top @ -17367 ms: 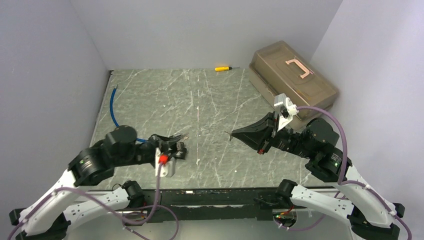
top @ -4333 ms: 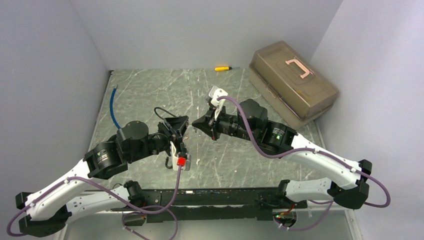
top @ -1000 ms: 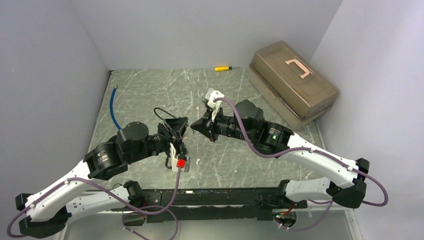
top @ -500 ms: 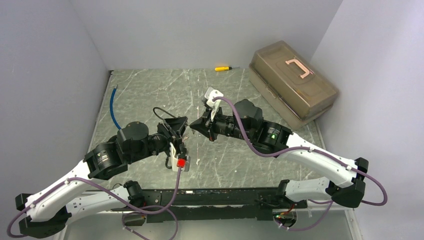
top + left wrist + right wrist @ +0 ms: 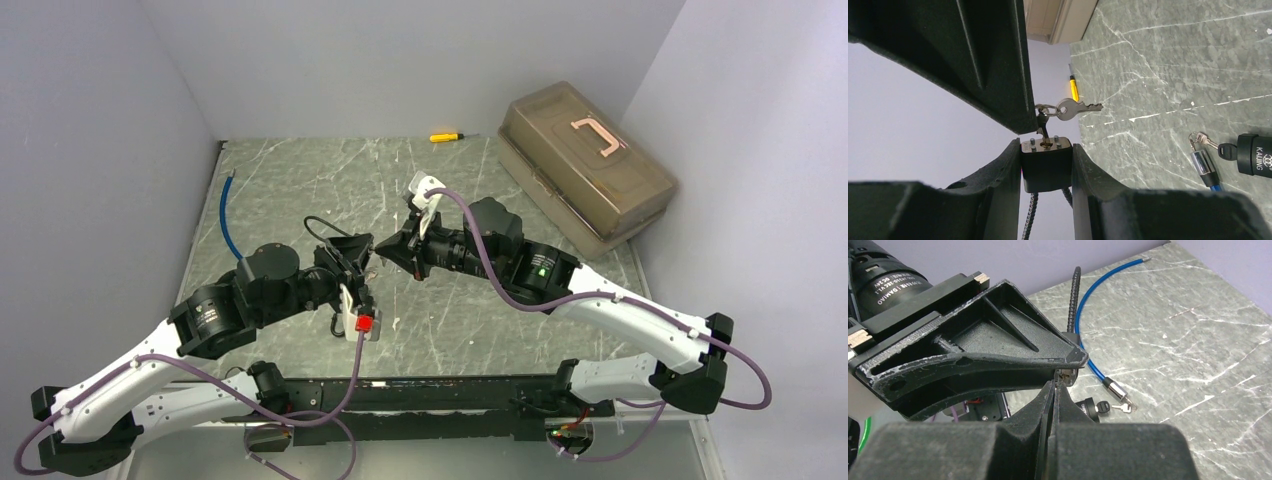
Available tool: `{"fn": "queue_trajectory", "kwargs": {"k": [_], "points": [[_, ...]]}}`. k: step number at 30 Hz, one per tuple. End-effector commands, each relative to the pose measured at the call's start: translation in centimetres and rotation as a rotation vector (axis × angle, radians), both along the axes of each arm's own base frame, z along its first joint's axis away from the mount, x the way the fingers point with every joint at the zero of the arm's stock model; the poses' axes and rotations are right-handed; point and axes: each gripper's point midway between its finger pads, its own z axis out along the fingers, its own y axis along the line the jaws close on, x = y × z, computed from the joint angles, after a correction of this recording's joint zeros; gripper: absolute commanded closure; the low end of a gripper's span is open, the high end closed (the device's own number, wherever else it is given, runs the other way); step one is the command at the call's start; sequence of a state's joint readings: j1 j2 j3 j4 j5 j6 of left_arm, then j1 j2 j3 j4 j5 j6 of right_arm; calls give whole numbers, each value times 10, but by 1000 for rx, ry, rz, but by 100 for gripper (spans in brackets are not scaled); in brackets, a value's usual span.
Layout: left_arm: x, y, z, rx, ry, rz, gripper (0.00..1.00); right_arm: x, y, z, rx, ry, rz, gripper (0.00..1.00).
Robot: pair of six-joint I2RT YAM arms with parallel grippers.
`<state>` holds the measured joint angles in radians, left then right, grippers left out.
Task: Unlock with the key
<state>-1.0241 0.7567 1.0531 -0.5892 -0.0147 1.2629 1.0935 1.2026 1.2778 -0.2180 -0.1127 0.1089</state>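
Two grippers meet. Left gripper (image 5: 1046, 146) clamps the lock (image 5: 1046, 167), keyhole facing right gripper (image 5: 1054, 386), which pinches the key, its tip at the keyhole.

The green marbled table (image 5: 300, 190) bears a brown toolbox (image 5: 585, 165), yellow screwdriver (image 5: 445, 137), blue cable (image 5: 222, 212).

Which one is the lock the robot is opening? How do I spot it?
Look over the middle of the green table. The left tool pinches a boxy black padlock with a silver key at its keyhole. The other lock, round, lies on the table by the blue cable.
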Motion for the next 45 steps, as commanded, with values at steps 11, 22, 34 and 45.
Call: {"fn": "queue_trajectory", "kwargs": {"k": [11,22,34,45], "points": [[0,-4,36,-149,-11,-1,100,-6,11,-1,54,17,34,100],[-6,-5,48,-176,-33,-42,100,-5,7,6,66,-1,22,100],[-14,-8,37,-114,-4,-84,100,-8,14,-3,67,24,49,100],[-30,-15,34,-109,89,-151,100,-10,14,-5,65,3,61,100]]}}
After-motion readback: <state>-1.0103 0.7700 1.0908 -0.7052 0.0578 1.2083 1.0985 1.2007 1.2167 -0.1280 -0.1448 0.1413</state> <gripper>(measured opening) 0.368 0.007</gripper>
